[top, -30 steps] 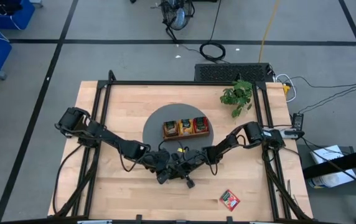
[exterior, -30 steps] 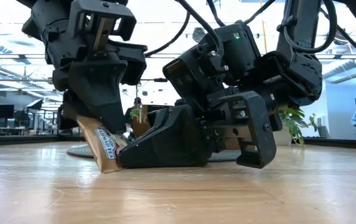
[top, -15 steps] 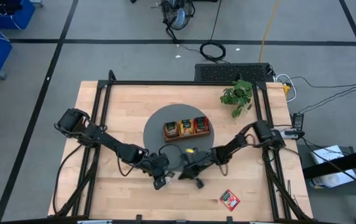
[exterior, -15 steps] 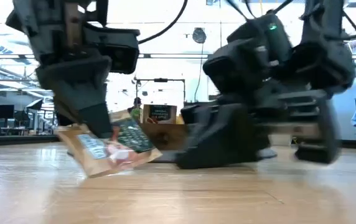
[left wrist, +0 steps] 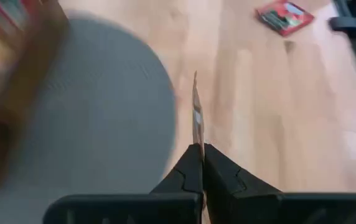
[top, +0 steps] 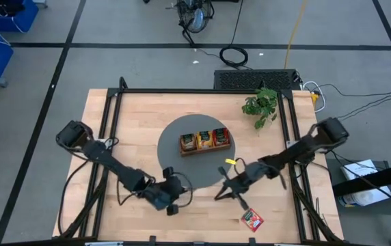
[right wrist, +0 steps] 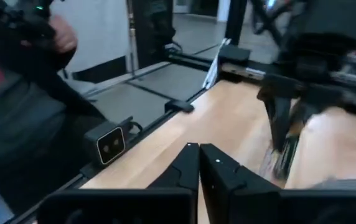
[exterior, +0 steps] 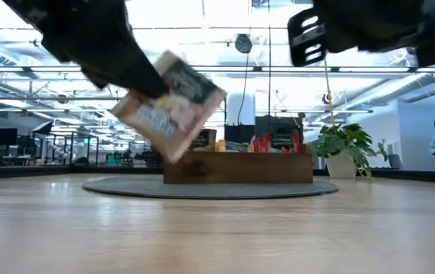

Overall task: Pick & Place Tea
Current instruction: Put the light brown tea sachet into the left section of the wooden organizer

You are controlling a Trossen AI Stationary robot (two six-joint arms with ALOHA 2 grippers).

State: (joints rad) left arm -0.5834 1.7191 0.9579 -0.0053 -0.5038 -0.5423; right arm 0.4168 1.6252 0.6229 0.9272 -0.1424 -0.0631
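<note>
Fingers of the left gripper (left wrist: pixel 198 152) pinch a beige tea sachet (exterior: pixel 169 105) edge-on, lifted above the table (top: pixel 134 137) near the grey mat (top: pixel 171 147). Right gripper (right wrist: pixel 198 151) is closed, empty. A red sachet (top: pixel 252 219) lies nearby.

The pale butcher-block wooden bench (top: pixel 147 116) has a smooth, satin finish with visible strips of grain. At its middle lies a round grey mat (top: pixel 171 147), matt and woven-looking like cloth. On the mat stands a long brown wooden tray (exterior: pixel 236 167) with a dull finish. Beyond the mat's edge, a red squarish tea sachet (top: pixel 252 219) of slightly glossy printed foil or paper lies flat. The beige printed tea sachet (exterior: pixel 170 106) looks like crinkled paper. Black matt metal rails (top: pixel 202 90) frame the bench.
</note>
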